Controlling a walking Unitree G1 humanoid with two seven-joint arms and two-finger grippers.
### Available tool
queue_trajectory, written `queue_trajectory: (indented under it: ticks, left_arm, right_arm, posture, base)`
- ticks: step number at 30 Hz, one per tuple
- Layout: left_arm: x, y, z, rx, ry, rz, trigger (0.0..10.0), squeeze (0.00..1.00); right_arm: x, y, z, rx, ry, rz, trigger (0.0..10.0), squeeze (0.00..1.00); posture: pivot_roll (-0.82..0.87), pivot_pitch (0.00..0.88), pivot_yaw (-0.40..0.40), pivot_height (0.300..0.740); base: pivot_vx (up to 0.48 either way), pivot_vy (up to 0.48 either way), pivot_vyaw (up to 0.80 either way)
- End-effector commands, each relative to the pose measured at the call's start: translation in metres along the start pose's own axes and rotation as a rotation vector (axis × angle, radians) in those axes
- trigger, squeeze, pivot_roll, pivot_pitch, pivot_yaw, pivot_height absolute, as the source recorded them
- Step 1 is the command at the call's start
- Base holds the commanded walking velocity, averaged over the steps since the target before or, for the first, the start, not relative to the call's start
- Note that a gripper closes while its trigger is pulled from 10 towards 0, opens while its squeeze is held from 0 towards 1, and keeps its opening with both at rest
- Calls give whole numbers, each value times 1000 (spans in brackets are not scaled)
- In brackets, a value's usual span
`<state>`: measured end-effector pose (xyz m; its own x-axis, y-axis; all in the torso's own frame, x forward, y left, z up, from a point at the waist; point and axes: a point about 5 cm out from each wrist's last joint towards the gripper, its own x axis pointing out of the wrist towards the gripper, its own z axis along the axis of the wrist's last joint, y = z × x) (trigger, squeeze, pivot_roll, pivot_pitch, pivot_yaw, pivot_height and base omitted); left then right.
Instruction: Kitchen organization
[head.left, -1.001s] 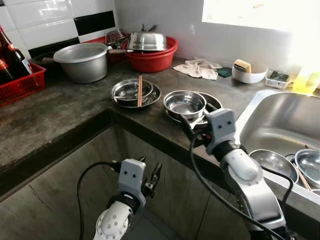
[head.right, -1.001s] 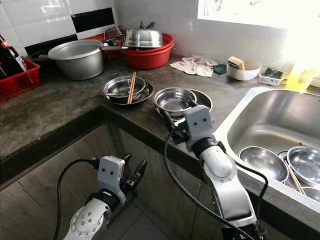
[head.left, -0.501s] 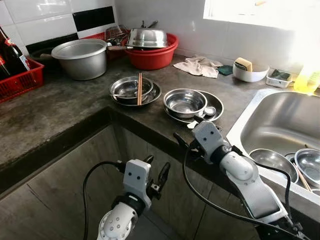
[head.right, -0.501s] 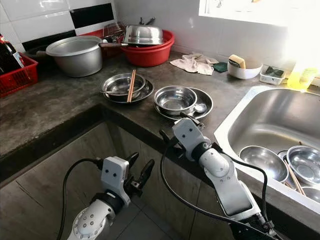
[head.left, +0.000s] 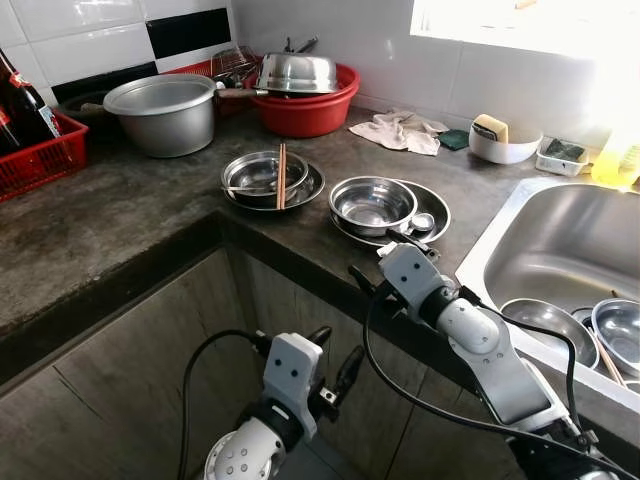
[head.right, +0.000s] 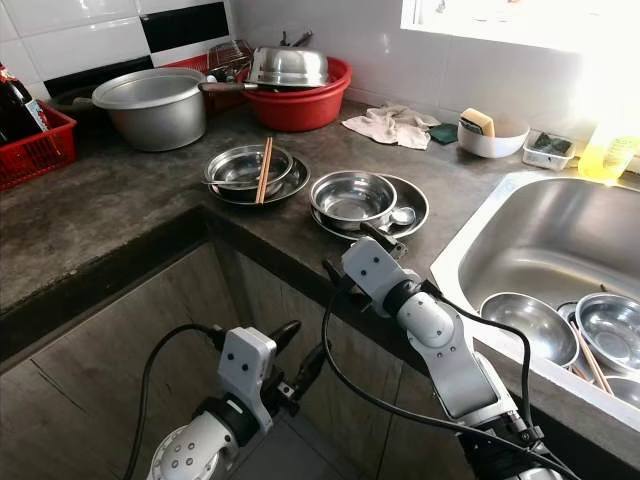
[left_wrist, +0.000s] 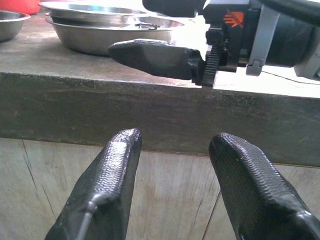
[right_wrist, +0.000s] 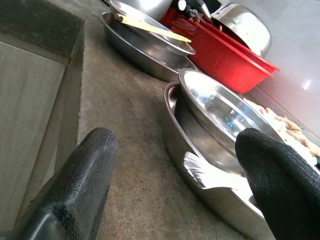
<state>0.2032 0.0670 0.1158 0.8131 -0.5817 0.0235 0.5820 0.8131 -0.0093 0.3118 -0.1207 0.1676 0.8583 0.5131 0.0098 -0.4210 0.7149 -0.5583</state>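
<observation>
Leftmost, red crate (head.left: 40, 160) with bottles at counter (head.left: 130, 215) edge; grey pot (head.left: 165, 115) and red basin (head.left: 305, 110) behind. Left gripper (head.left: 335, 365) low before the cabinet front, below the counter lip, fingers (left_wrist: 107, 187) parted wide, holding nothing. Bowl with chopsticks (head.left: 280, 177) mid-counter. Steel bowl (head.left: 372, 205) sits in a shallow plate (head.left: 432, 208), spoon (head.left: 422, 222) beside it. Right gripper (right_wrist: 175, 165) at the counter edge just short of that plate, fingers spread wide, empty. Sink (head.left: 560, 250) far right holds more bowls (head.left: 550, 325).
</observation>
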Motion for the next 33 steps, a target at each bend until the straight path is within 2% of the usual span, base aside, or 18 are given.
queue_trajectory:
  ticks: [1,5,6,7,8,9,10,11,12,13,14,23,33]
  left_arm:
    - [-2,-1,5,15,-22,-9,10000,0]
    - [-2,-1,5,21,-24,-10,10000,0]
    - [-2,-1,4,22,-23,-9,10000,0]
    - [-2,0,4,24,-23,-9,10000,0]
    - [-2,0,4,24,-23,-9,10000,0]
    - [-2,0,4,27,-23,-9,10000,0]
    - [-2,0,4,28,-24,-8,10000,0]
    - [-2,0,4,29,-24,-8,10000,0]
    - [-2,0,4,29,-24,-8,10000,0]
    - [-2,0,4,30,-24,-8,10000,0]
    - [-2,0,4,34,-25,-7,10000,0]
    - [-1,1,4,43,-25,-3,10000,0]
    - [0,3,5,48,-25,7,10000,0]
  right_arm:
    - [2,-2,2,-14,-12,1,10000,0]
    - [4,-2,1,-18,-14,1,10000,0]
    - [5,-3,1,-20,-15,0,4588,0]
    - [5,-3,1,-21,-14,-1,3608,0]
    - [5,-3,1,-21,-14,-1,3608,0]
    - [5,-4,1,-22,-15,-6,2627,0]
    - [5,-4,1,-22,-15,-9,2627,0]
    - [6,-5,1,-24,-16,-11,1569,0]
    - [6,-5,1,-24,-16,-11,1569,0]
    - [6,-6,1,-25,-17,-13,510,0]
    - [6,-7,1,-27,-19,-17,0,0]
    - [7,-11,5,-27,-42,-42,0,0]
    - [8,-24,12,-41,-70,-134,0,0]
  posture:
    - [57,64,-11,740]
    - [58,62,-10,740]
    - [57,59,-9,740]
    - [57,58,-9,740]
    - [57,58,-9,740]
    - [57,57,-9,740]
    - [57,57,-9,740]
    - [57,55,-7,740]
    - [57,55,-7,740]
    - [57,54,-7,740]
    - [58,52,-9,740]
    - [55,52,-5,740]
    - [58,61,-5,740]
  base:
    - [0,0,0]
    - [0,0,0]
    - [0,0,0]
    - [0,0,0]
    - [0,0,0]
    - [0,0,0]
    - [0,0,0]
    - [0,0,0]
    - [0,0,0]
    - [0,0,0]
    - [0,0,0]
    - [0,0,0]
    - [0,0,0]
